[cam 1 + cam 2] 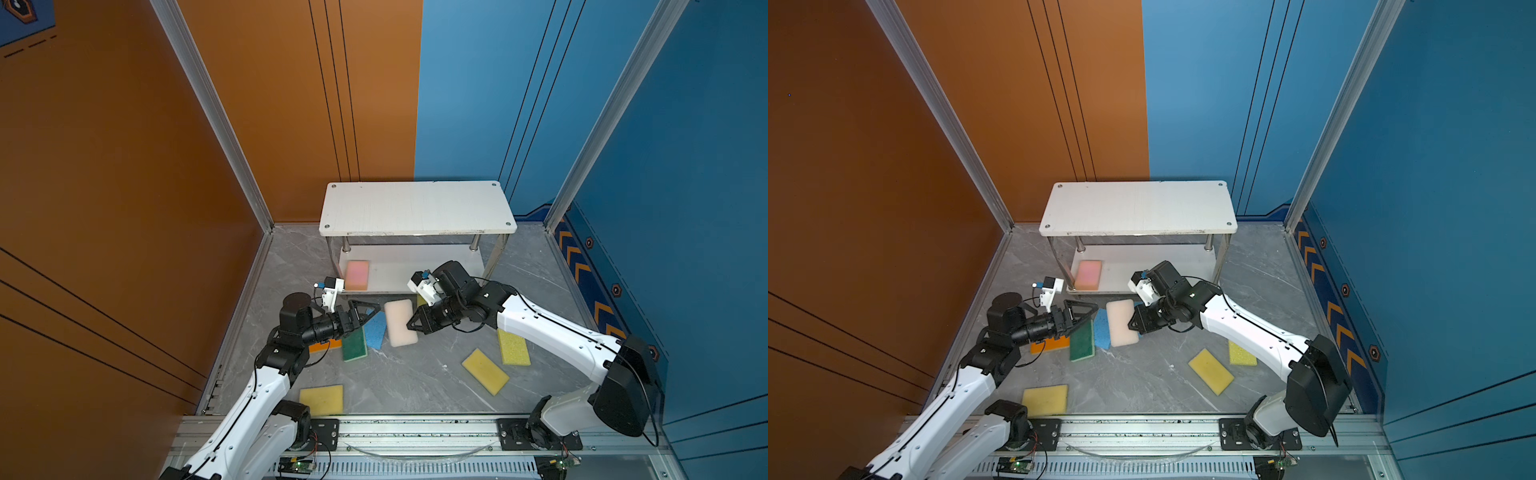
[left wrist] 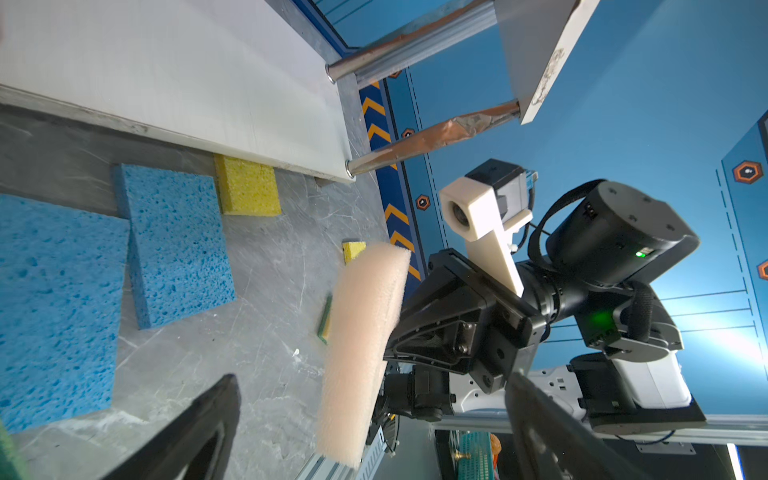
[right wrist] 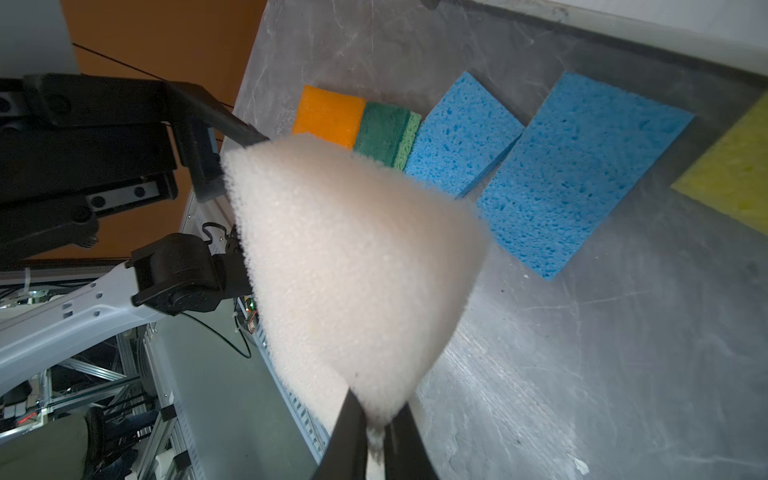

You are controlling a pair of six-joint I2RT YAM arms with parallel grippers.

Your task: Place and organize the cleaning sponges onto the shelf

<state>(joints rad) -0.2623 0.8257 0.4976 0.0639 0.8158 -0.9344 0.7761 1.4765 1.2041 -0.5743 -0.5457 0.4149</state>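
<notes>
In both top views, the right pincer [image 1: 412, 325] is pinching 1 long edge of the off-white sponge [image 1: 400, 322], which is extending from its fingertips toward the left pincer [image 1: 365, 316]. The left pincer is standing spread and empty, facing that sponge, with the green sponge [image 1: 354, 345] lying just beneath it. The shelf [image 1: 417, 208] is standing beyond both pincers, carrying the pink sponge [image 1: 357, 275] on its lower board. In the left wrist view, the left fingers [image 2: 228, 395] are standing wide apart, framing the held sponge ahead. In the right wrist view, the right fingers [image 3: 347, 440] are squeezing the foam, with the nearer blue sponge [image 3: 582, 174] and the farther blue sponge [image 3: 461, 133] lying beyond on the floor.
</notes>
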